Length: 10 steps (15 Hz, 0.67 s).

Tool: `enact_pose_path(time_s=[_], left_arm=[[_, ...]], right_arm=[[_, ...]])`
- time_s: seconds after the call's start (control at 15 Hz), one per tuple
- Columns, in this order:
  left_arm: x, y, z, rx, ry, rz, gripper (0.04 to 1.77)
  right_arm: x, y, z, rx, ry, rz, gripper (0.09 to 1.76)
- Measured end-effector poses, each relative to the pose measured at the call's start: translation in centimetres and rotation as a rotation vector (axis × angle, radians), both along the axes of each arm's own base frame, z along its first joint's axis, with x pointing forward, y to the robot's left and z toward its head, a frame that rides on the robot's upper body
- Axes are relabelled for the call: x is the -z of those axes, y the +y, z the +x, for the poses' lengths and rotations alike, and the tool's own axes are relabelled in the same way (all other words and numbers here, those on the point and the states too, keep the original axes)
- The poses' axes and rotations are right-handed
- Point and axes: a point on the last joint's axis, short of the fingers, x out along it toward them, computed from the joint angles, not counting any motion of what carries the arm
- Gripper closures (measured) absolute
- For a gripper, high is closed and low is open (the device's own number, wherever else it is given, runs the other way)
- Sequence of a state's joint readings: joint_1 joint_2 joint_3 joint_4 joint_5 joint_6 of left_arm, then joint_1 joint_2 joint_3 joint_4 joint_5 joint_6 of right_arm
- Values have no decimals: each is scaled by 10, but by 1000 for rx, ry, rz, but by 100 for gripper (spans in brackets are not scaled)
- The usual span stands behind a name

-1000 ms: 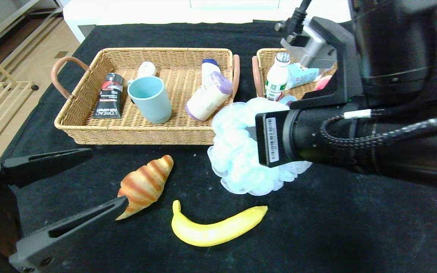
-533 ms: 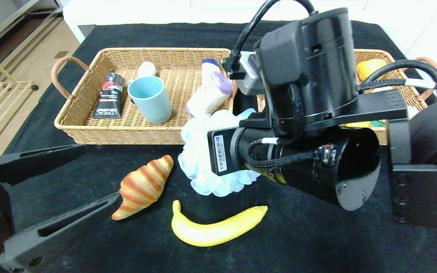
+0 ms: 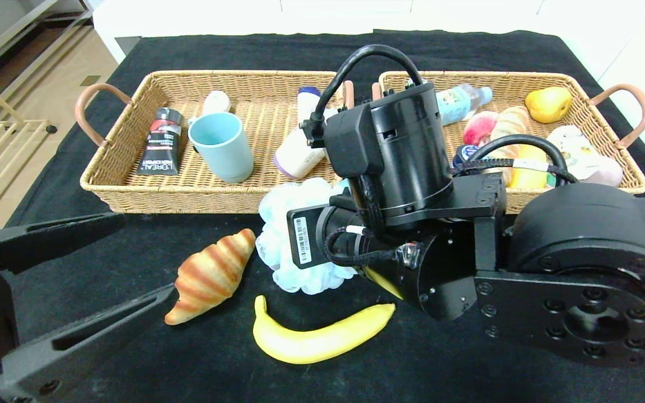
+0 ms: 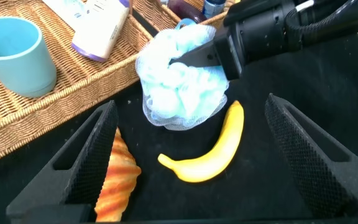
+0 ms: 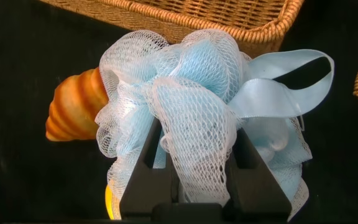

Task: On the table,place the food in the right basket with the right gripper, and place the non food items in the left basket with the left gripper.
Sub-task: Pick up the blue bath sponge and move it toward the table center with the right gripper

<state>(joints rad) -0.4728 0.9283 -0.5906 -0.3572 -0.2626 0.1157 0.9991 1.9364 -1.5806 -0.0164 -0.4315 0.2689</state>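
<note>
— So where's the right gripper [image 5: 194,163] rn?
— Low over the black table [image 3: 524,380], btw the left basket and the banana [image 3: 318,338]. Fingers pressed together on the bath pouf [image 5: 191,118], mesh bunched btw them.
— Pouf position?
— Just in front of the left basket [image 3: 126,193], near its right corner, beside the croissant, above the banana. Its blue ribbon loop [image 5: 284,84] sticks out to one side.
— Left gripper [image 4: 197,146]?
— Near-left of the table, fingers spread wide, holding nothing. One fingertip is close by the croissant.
— Baskets?
— Left basket has a teal cup [image 3: 223,146], a black tube [image 3: 161,141], a purple-capped bottle [image 3: 299,151]. Right basket [image 3: 630,182] has a pear [image 3: 548,103], a water bottle [image 3: 459,101] + other food.
</note>
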Motion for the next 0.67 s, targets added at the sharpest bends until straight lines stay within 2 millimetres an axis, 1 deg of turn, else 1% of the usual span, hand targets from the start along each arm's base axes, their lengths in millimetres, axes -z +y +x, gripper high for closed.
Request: enact_pose_path(time_s=[0.2,0.33,0.4,0.53,0.67], left_arm=[[0,0,0,1,3,2,9],[1,0,0,1,5,2,9],[1,0,0,1,5,2,9],[1,0,0,1,5,2,9],[1,0,0,1,6,3,9]], right_arm=[[3,0,4,8,2,-5,144],[2,1,5,11,-8,12,144],[2,1,6,12,-10,15,133],[2,1,7,12,-12,10,105],[3,1,8,13,-12,7,84]])
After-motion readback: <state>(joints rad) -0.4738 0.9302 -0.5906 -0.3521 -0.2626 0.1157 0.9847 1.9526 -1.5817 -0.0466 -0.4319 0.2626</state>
